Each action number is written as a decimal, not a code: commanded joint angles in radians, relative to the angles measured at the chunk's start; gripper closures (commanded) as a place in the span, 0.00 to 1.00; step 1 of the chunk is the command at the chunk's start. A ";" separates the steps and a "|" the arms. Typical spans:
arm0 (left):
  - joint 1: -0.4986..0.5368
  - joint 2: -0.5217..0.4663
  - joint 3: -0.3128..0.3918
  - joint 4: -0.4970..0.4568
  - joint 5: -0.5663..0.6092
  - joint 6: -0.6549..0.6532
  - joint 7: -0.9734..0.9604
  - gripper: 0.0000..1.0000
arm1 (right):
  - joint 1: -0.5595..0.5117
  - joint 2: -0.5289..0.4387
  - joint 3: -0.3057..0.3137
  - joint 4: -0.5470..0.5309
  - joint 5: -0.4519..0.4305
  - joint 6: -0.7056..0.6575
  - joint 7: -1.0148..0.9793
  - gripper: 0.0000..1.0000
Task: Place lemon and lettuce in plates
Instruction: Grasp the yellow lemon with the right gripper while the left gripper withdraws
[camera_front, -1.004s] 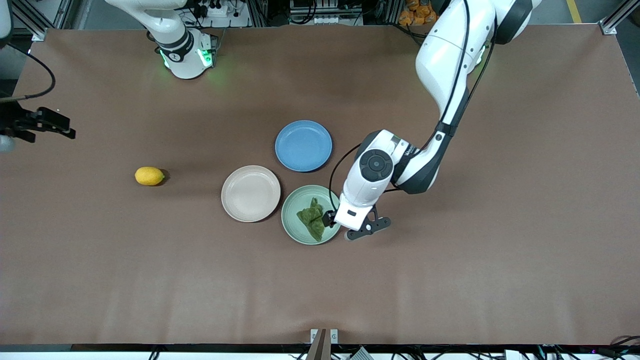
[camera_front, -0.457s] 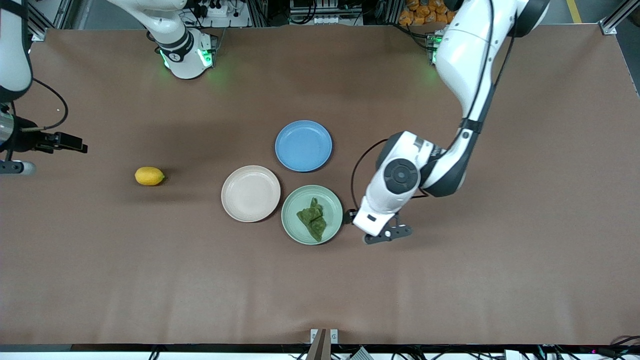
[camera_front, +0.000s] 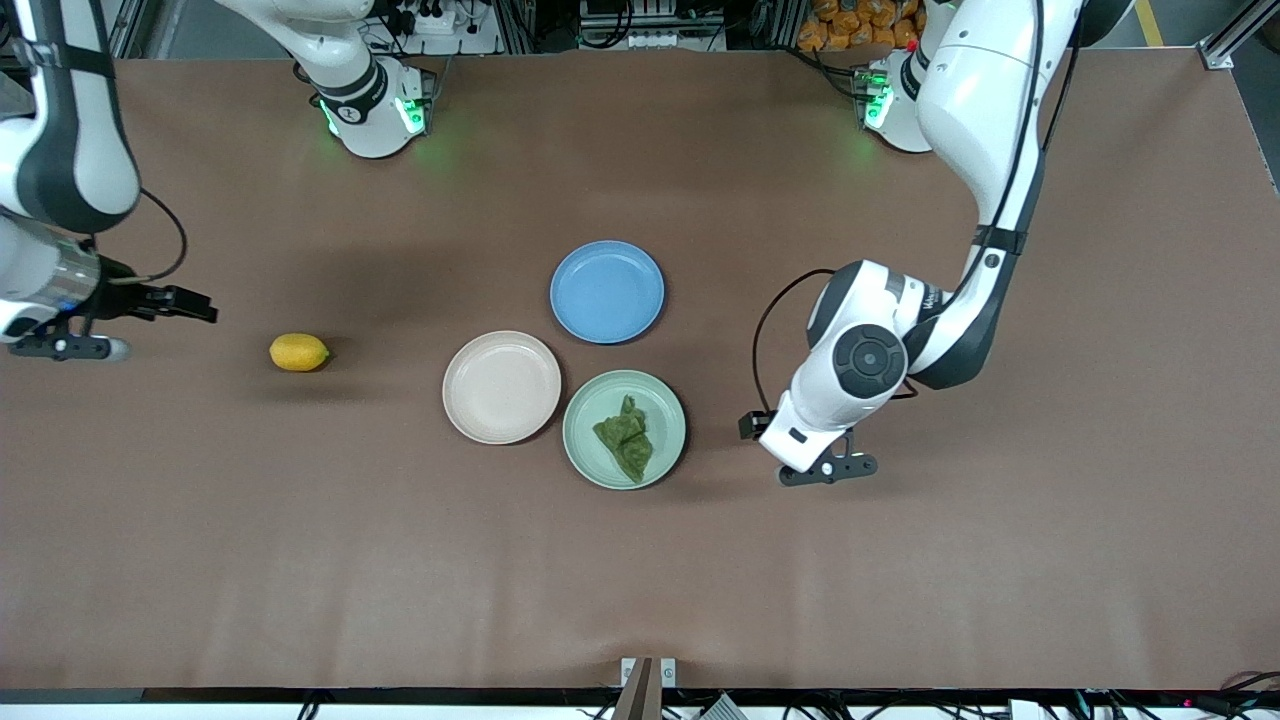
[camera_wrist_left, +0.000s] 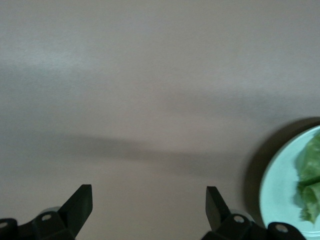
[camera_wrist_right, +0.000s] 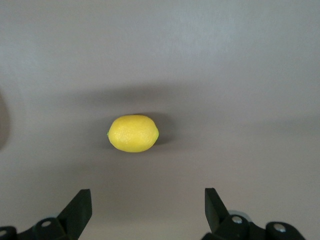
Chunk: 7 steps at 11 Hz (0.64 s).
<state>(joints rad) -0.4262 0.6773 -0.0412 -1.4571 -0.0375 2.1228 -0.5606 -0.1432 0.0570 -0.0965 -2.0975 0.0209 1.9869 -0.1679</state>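
Observation:
The lettuce (camera_front: 626, 437) lies in the mint green plate (camera_front: 665, 405). The beige-pink plate (camera_front: 501, 387) beside it is empty. The lemon (camera_front: 298, 352) lies on the table toward the right arm's end. My left gripper (camera_front: 750, 424) is open and empty, over bare table beside the green plate. The left wrist view shows its open gripper (camera_wrist_left: 149, 200), the plate's rim (camera_wrist_left: 280, 190) and the lettuce (camera_wrist_left: 310, 185). My right gripper (camera_front: 195, 305) is open and empty, over the table beside the lemon. The right wrist view shows its open gripper (camera_wrist_right: 148, 202) with the lemon (camera_wrist_right: 133, 133) ahead of it.
An empty blue plate (camera_front: 607, 291) sits farther from the front camera than the other two plates, close to both. The brown table (camera_front: 900, 580) stretches wide around them.
My left gripper has drawn away from the green plate toward the left arm's end, leaving the lettuce in the plate. My right gripper has moved in toward the lemon.

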 joint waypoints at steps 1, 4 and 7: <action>0.030 -0.048 -0.005 -0.055 0.080 -0.050 0.036 0.00 | 0.039 0.068 0.011 -0.035 0.010 0.033 0.157 0.00; 0.102 -0.116 -0.006 -0.092 0.099 -0.098 0.152 0.00 | 0.056 0.173 0.011 -0.036 0.053 0.110 0.222 0.00; 0.165 -0.183 -0.006 -0.127 0.099 -0.173 0.264 0.00 | 0.048 0.276 0.011 -0.035 0.108 0.193 0.222 0.00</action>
<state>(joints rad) -0.2999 0.5778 -0.0375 -1.5169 0.0411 2.0049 -0.3605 -0.0890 0.2656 -0.0859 -2.1430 0.0716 2.1342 0.0416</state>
